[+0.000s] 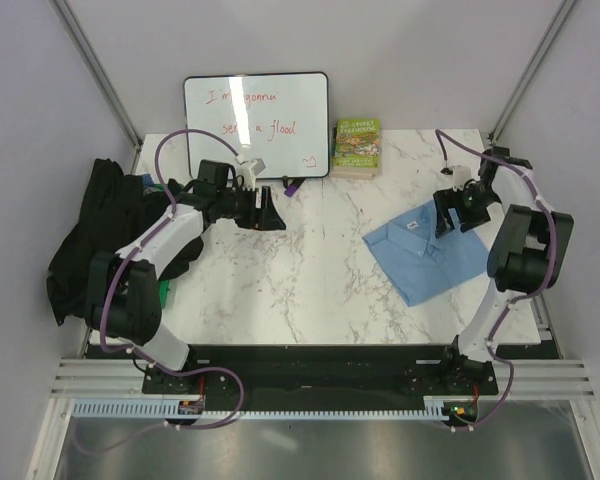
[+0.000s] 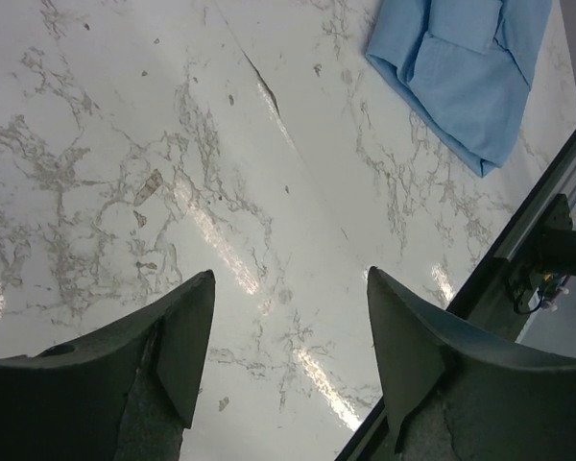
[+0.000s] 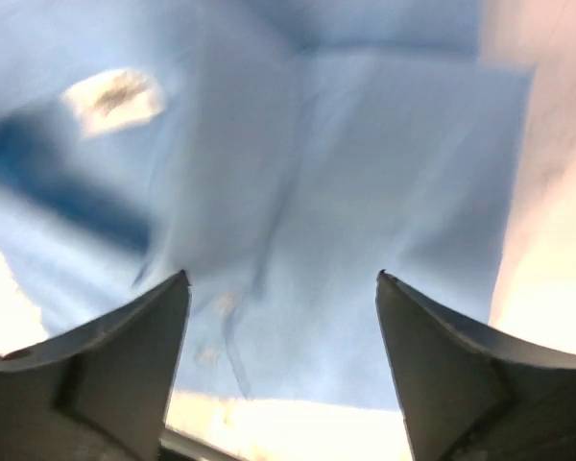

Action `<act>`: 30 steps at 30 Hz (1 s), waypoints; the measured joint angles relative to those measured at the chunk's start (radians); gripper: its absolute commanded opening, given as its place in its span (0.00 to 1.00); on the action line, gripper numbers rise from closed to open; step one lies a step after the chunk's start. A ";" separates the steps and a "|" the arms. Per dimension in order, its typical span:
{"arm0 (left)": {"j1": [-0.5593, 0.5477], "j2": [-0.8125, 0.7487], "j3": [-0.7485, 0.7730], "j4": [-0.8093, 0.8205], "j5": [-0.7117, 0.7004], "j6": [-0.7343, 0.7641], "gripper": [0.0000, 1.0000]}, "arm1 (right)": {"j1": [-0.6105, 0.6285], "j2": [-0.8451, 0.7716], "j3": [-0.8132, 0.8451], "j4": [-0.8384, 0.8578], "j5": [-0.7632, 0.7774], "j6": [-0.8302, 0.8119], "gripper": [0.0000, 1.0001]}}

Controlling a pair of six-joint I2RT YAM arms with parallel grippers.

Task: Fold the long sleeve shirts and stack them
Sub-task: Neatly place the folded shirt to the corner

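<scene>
Top view, light blue shirt (image 1: 435, 250): folded flat on the right half of the marble table (image 1: 310, 280), its lower corner close to the front edge.
Top view, black shirt (image 1: 100, 235): heaped at the table's left edge and spilling over it; the left arm hides part of it.
Top view, open room: bare marble lies between the left gripper (image 1: 272, 212) and the right gripper (image 1: 445, 220); a whiteboard (image 1: 257, 125) and a book (image 1: 357, 147) stand along the far edge.
Left wrist view, left gripper (image 2: 288, 355): jaws wide apart, holding nothing, over bare marble; the light blue shirt (image 2: 470, 67) is cut off at the top right, near the dark rail (image 2: 523, 240).
Right wrist view, right gripper (image 3: 283, 355): jaws spread, nothing between them, over the light blue shirt (image 3: 365, 192); the picture is blurred, so the tips are perhaps just clear of the cloth.
</scene>
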 measured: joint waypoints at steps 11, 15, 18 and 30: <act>0.000 -0.077 0.016 -0.039 0.021 0.039 0.91 | 0.182 -0.520 -0.487 0.166 0.155 -0.246 0.96; 0.000 -0.097 0.061 -0.053 0.003 0.057 0.91 | 0.256 -0.472 -0.601 0.208 0.208 -0.187 0.95; 0.000 -0.109 0.080 -0.056 -0.003 0.058 0.92 | 0.257 -0.424 -0.618 0.274 0.231 -0.092 0.95; 0.003 -0.086 0.088 -0.069 -0.030 0.066 0.92 | 0.225 -0.028 -0.161 0.299 0.312 0.264 0.94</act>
